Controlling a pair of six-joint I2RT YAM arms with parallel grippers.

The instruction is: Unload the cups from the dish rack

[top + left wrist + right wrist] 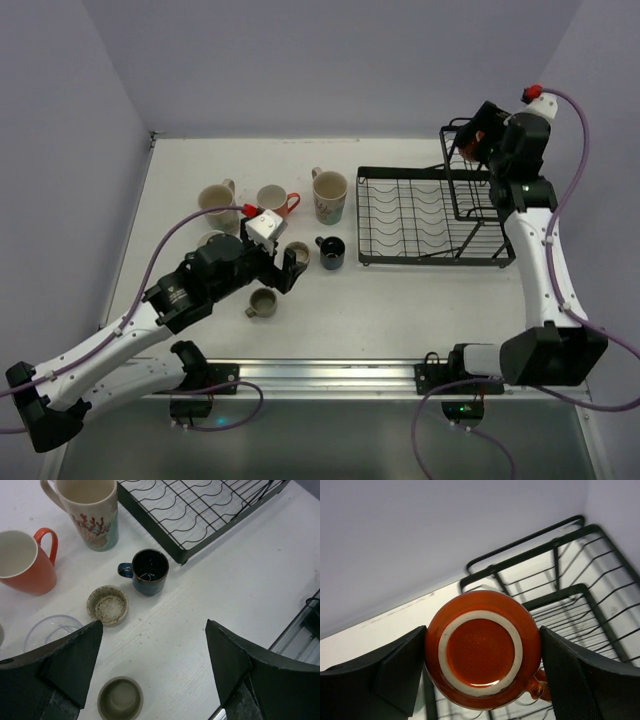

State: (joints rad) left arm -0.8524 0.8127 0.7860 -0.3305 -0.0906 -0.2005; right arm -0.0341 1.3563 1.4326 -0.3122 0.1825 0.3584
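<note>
The right claw [482,630] is up high over the small raised basket [468,196] at the far right end of the rack [430,170]. It has an orange cup [480,652] between its two fingers [395,675]. The cup is upside down, so its round bottom faces the wrist camera. Both fingers touch the sides of the cup, one on each side. The jaws are wide, but they press on the cup. The cup's little handle sticks out low on the right. Black wires of the rack show behind the cup.

The left claw [154,625] hangs over the table [400,300], to the left of the rack. Its jaws are wide open and it holds nothing.

The other cups stand on the table, left of the rack. A tall mug with a red coral picture [92,510] is near the rack's corner. A red mug [22,562] is to its left. A dark blue cup [149,571] stands just beside the rack's edge. A small speckled cup [108,605] is next to it. A grey-green cup [120,698] sits lower down, near the left claw. A clear glass [50,630] peeks out by the left finger. A cream mug [215,197] stands farthest left.
</note>
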